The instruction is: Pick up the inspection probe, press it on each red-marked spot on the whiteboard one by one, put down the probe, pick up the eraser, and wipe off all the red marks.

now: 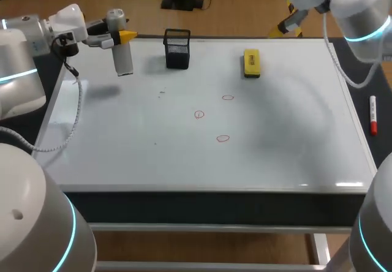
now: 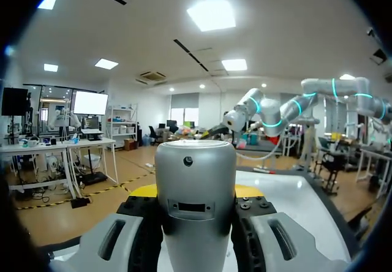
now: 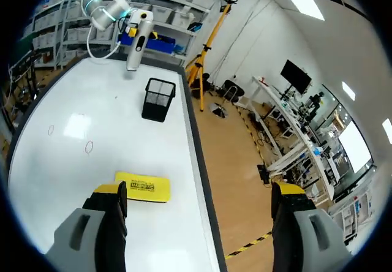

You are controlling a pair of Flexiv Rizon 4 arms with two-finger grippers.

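The grey inspection probe [image 1: 123,54] is clenched in our left gripper [image 1: 120,37], a finger pressing each side (plainest from the left wrist), raised over the far left corner of the whiteboard [image 1: 122,155]. Three red marks [image 1: 199,114] sit mid-board, well apart from it. The yellow eraser [image 1: 252,62] lies near the far edge, right of a black mesh holder [image 1: 177,48]. Our right gripper [image 3: 199,192] hangs spread wide, grasping nothing.

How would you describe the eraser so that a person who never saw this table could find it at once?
Start at the large whiteboard that fills the head view and look toward its far edge. There, right of the black mesh holder and apart from it, lies the eraser: a flat yellow block, the only yellow thing lying on the board.
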